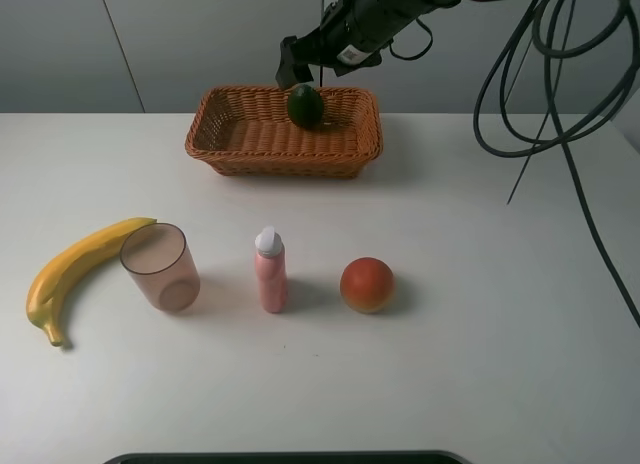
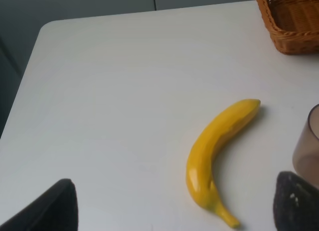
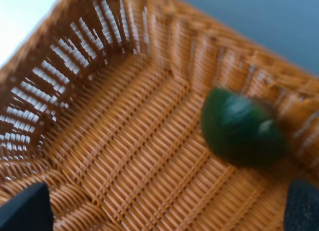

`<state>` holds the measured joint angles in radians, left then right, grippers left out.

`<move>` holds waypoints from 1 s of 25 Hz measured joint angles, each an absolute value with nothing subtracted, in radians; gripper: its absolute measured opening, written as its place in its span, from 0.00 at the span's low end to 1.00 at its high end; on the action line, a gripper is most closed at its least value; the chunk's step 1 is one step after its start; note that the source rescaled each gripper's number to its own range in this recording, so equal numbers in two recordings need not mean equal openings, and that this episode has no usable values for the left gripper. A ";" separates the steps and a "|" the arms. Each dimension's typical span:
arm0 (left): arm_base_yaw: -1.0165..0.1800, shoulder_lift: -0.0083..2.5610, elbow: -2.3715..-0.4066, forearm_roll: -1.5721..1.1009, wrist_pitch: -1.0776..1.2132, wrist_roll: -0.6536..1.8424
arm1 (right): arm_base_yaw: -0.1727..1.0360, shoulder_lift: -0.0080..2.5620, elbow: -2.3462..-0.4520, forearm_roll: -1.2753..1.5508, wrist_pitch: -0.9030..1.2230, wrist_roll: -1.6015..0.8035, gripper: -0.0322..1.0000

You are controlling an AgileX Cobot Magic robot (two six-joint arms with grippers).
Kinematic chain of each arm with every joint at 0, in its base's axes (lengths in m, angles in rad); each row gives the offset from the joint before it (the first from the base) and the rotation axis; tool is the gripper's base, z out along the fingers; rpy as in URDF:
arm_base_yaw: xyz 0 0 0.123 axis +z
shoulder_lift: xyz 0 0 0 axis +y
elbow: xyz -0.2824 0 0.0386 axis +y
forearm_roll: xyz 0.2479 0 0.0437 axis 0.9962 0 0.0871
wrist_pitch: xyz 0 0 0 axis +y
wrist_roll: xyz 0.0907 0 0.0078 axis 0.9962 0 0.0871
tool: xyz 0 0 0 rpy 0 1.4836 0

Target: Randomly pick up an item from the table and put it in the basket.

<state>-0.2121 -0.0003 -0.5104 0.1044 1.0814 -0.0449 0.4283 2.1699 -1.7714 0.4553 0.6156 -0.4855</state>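
Note:
The halved avocado (image 1: 305,104) shows its dark green skin inside the brown wicker basket (image 1: 230,134) at the back of the white table (image 1: 480,284). In the right wrist view the avocado (image 3: 241,126) is blurred over the basket floor (image 3: 124,141), clear of both fingers. My right gripper (image 1: 297,64) hovers just above the basket's far rim; in its wrist view the right gripper (image 3: 164,211) is open and empty. My left gripper (image 2: 173,203) is open and empty, well above the table near the banana (image 2: 214,151).
In the front row stand a yellow banana (image 1: 75,269), a translucent pink cup (image 1: 160,267), a pink bottle with a white cap (image 1: 270,269) and a round red-orange fruit (image 1: 367,284). Black cables (image 1: 560,104) hang at the right.

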 joint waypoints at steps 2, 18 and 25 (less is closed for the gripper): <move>-0.212 0.000 -0.510 0.104 1.081 -0.045 | 0.420 2.090 -1.771 0.392 0.663 -0.460 0.97; -0.212 0.000 -0.510 0.104 1.081 -0.045 | 0.283 1.276 -1.586 -0.130 1.213 -0.218 0.97; -0.212 0.000 -0.510 0.104 1.081 -0.045 | 0.281 0.853 -1.317 -0.234 1.218 -0.085 0.97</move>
